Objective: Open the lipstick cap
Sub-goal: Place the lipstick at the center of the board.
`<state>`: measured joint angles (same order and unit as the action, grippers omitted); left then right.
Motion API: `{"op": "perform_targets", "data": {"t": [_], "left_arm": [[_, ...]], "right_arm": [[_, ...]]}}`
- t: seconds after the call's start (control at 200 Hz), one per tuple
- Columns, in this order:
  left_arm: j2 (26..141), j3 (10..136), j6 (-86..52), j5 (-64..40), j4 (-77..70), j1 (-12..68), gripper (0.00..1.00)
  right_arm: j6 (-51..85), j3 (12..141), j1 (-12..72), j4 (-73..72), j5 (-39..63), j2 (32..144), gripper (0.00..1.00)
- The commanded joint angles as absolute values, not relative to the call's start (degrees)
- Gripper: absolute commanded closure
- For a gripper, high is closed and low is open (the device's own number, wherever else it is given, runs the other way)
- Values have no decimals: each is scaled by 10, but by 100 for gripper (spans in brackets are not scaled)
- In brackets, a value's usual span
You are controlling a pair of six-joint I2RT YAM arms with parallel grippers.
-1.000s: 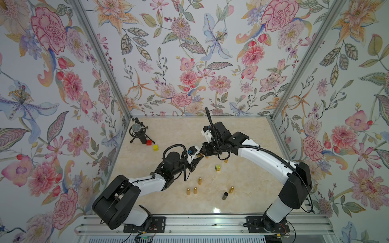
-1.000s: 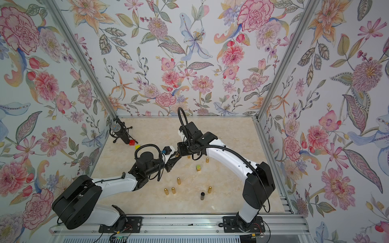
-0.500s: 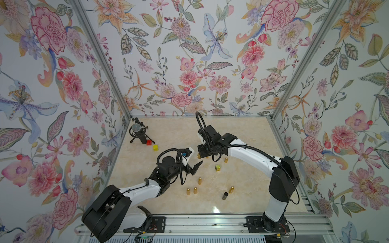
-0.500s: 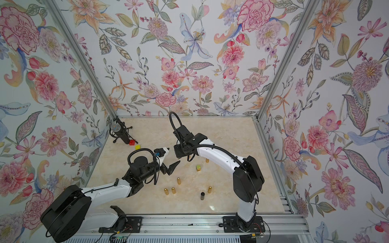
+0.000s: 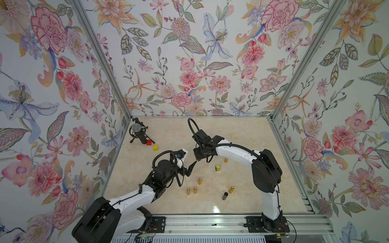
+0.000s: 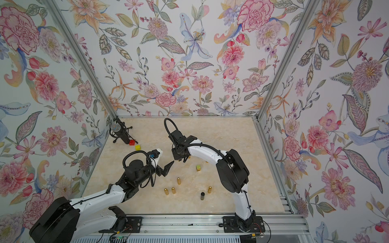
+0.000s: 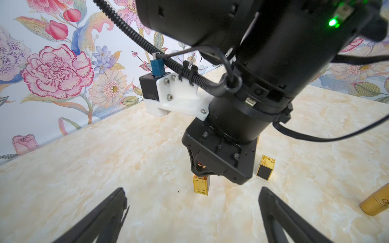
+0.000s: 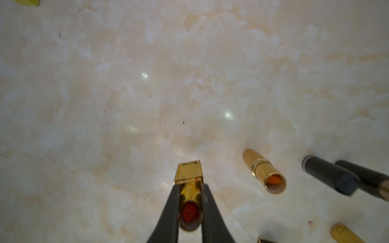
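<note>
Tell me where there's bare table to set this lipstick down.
Bare: the far right of the table, behind the right arm, and the strip along the front rail, nearer than the black tube. Crowded: the front middle, with gold tubes and the square gold cap, and the far left corner, with the microphone and two cubes.

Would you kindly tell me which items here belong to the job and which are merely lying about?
Job: square gold lipstick, right gripper holding it, open left gripper, square gold piece (likely its cap).
Lying about: round gold tubes, black tube, red block, yellow block, microphone.
</note>
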<state>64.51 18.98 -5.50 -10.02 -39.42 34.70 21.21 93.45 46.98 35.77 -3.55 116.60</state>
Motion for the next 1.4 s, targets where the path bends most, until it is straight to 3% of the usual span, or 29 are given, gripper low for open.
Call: {"op": "perform_targets", "data": {"t": [0.0,0.956,1.221,1.396], "left_arm": [[630,184,-54,-75,-367,341,1],[629,185,-39,-66,-360,340,1],[625,184,-37,-66,-359,341,1],[615,186,-34,-72,-351,340,1]], "right_arm": [[206,958,463,345,-47,1189,87],[194,948,465,339,-68,1220,77],[192,944,465,341,-56,1199,65],[202,921,465,354,-49,1128,59]]}}
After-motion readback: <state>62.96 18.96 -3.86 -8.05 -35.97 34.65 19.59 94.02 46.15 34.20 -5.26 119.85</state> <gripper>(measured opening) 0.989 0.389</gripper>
